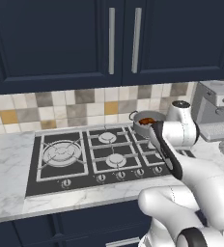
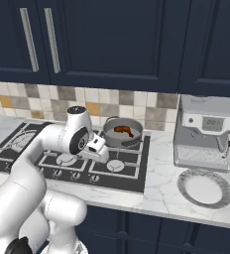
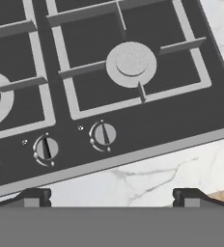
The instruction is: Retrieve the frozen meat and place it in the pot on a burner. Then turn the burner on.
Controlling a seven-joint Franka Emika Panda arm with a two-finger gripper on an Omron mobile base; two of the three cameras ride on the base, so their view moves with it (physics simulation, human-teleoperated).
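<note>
Pot: we've got the grey steel pot (image 2: 123, 132) sitting on the back right corner of the black cooktop (image 2: 132, 176), right up near the tiled backsplash (image 2: 137, 99); from the left base view the pot (image 1: 147, 120) peeks out just behind our arm.
Frozen meat: and there it is, the reddish-brown lump (image 2: 123, 130) lying inside the pot, well within the rim; from the left we catch it (image 1: 147, 120) as a brown patch in the pot's mouth.
Burner: in front of the pot sits a small round silver-grey burner (image 2: 115, 165) under its grate; through the hand view we look straight down on this burner (image 3: 131, 63).
Knobs: a row of round knobs runs along the cooktop's front edge, and in the hand view the nearest knob (image 3: 103, 135) sits just below that burner, with another knob (image 3: 46, 148) beside it to the left.
Gripper: our gripper (image 3: 111, 197) hangs over the marble counter (image 3: 133, 181) just off the cooktop's front edge, near the knobs but touching none.
Fingers: spread wide, and we're holding nothing; the two dark tips (image 3: 33, 197) stand far apart at the bottom of the hand view.
Neighbours: to the right, a grey coffee machine (image 2: 206, 131) on the counter, and a round plate (image 2: 204, 188) in front of it.
</note>
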